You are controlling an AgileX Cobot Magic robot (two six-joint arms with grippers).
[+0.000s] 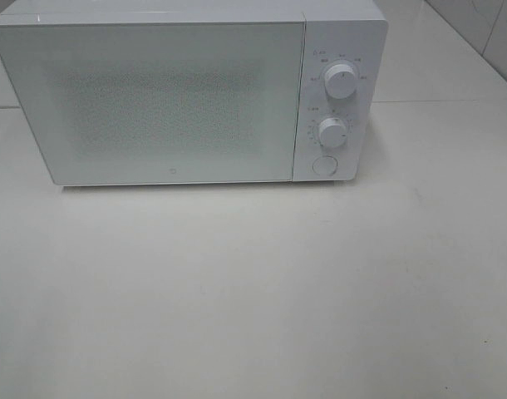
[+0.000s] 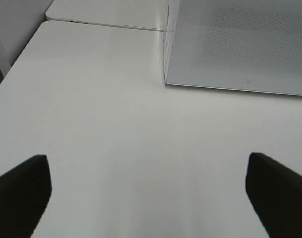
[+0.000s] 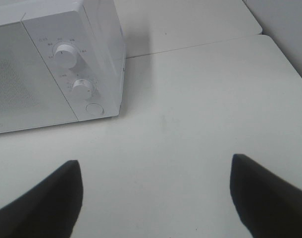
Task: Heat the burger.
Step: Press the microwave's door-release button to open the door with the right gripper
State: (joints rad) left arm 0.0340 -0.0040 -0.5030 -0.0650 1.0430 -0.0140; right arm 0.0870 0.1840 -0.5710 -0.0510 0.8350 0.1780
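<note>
The burger is not in view in any frame. A white microwave (image 1: 187, 91) stands at the back of the white table with its door shut; it also shows in the left wrist view (image 2: 240, 44) and the right wrist view (image 3: 52, 64). It has two round knobs (image 1: 340, 81) and a round button (image 1: 323, 165) on its right panel. My left gripper (image 2: 148, 191) is open and empty above the table. My right gripper (image 3: 156, 196) is open and empty above the table. Neither gripper shows in the exterior high view.
The white table (image 1: 253, 291) stretches in front of the microwave. A seam with a second table surface runs behind it (image 3: 190, 44). The table's left edge shows in the left wrist view (image 2: 12, 69).
</note>
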